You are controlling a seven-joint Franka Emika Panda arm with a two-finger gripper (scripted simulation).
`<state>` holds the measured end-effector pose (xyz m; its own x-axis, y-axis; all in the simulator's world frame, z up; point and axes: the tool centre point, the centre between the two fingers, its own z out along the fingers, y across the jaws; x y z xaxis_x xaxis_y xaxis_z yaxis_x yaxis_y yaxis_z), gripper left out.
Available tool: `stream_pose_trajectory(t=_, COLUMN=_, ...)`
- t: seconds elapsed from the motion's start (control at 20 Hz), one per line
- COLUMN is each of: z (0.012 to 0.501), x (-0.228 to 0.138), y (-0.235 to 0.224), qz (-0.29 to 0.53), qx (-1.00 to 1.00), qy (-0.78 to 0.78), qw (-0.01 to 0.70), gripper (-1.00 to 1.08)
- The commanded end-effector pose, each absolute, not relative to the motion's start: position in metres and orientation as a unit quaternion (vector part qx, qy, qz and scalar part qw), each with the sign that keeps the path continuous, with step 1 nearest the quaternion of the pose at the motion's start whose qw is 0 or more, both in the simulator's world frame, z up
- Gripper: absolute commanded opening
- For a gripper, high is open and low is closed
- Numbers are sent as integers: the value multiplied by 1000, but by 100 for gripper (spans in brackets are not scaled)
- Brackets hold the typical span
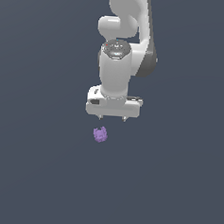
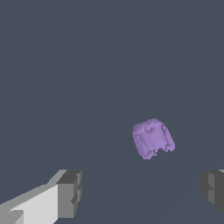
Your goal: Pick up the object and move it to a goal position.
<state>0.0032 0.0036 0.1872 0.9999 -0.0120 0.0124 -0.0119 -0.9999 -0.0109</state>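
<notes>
Nearest to the exterior view lies the object [image 1: 100,134], a tiny light-purple lumpy block resting alone on the dark grey counter [image 1: 33,174]. It is seen just below the fingers in that view and a little toward the exterior view's left of their midline. Behind and above it hangs the gripper [image 1: 112,118], carried by the white arm [image 1: 115,71], which recedes toward the far side of the scene.

In the wrist view the fingers [image 2: 70,192] are shown spread wide and released, with nothing held between them. The object [image 2: 152,138] is seen beyond the fingertips, not yet between them, and closer to one finger than to the other.

The step in hand is judged to be the approach before the grasp. To do it well, the gripper should first be shifted sideways until the block is centred in the gap, and only then lowered, so that neither fingertip is brought down on top of the block. The descent should be stopped with the fingertips level with the block's sides, just short of the counter. Because the block is small and lumpy, a slow closing on its flatter faces is advised, lest it be squeezed out sideways. No goal marker can be made out in either view.
</notes>
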Motion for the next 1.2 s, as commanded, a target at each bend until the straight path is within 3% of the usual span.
stream_pose_trajectory(t=0.0, z=187, x=3, y=4, qz=-6, qx=-1000, qy=6, qw=5, gripper=100)
stream_pose_trajectory(t=0.5, z=215, x=16, y=18, qz=-29, qx=-999, qy=-2, qw=15, gripper=100)
stream_pose_trajectory(t=1.15, z=184, x=15, y=1, qz=-22, qx=-999, qy=-41, qw=9, gripper=100)
